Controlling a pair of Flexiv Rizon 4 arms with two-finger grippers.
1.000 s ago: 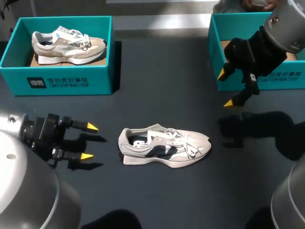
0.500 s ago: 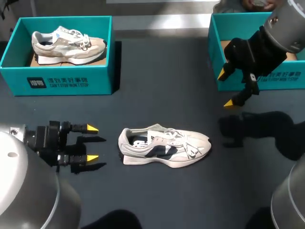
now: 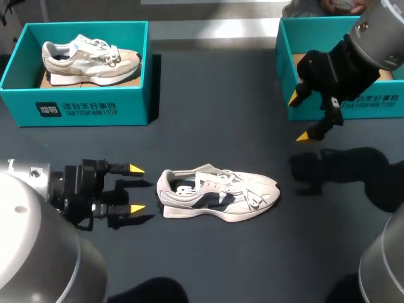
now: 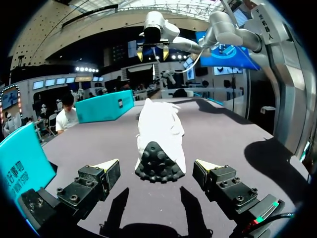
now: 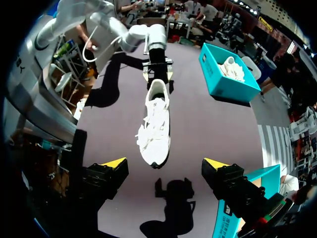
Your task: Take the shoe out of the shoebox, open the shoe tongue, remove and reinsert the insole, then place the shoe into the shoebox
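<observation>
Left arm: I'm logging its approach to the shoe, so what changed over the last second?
The left hand moved along the table toward the heel of the shoe, open and taking hold of nothing. The shoe and the open right hand stayed where they were.

white lace-up sneaker (image 3: 218,194) with navy side panel on dark grey matte table (image 3: 208,126). teal cardboard shoebox (image 3: 82,108) at far left corner, black print, holds cream-beige sneaker (image 3: 88,59). left gripper (image 3: 136,188), right gripper (image 3: 300,118): black, yellow tips.
</observation>
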